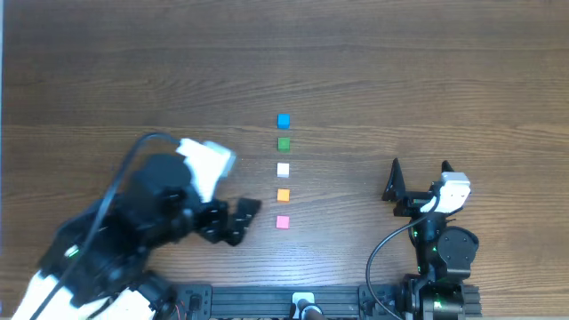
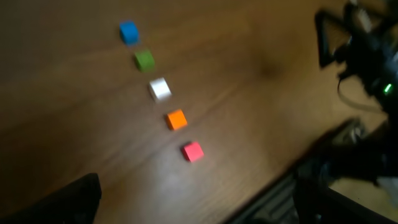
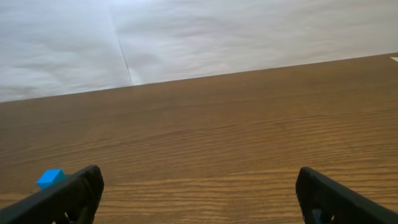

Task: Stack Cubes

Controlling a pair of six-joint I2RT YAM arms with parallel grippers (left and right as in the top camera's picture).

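Five small cubes lie in a straight row mid-table: blue point(image 1: 283, 120), green point(image 1: 283, 144), white point(image 1: 283, 169), orange point(image 1: 283, 195) and pink point(image 1: 283, 222). All are apart, none stacked. My left gripper point(image 1: 244, 221) is open, just left of the pink cube and not touching it. Its wrist view looks along the row: pink point(image 2: 193, 151), orange point(image 2: 176, 119), white point(image 2: 160, 89), green point(image 2: 144, 60), blue point(image 2: 129, 32). My right gripper point(image 1: 418, 178) stands open well to the right of the row with nothing between its fingers. In the right wrist view the blue cube point(image 3: 51, 178) sits beside one finger point(image 3: 78, 190).
Bare wooden tabletop point(image 1: 427, 80) surrounds the cubes. The arms' base rail point(image 1: 302, 302) runs along the near edge. The right arm point(image 2: 364, 53) appears across the table in the left wrist view. A pale wall point(image 3: 199, 37) rises behind the table's far edge.
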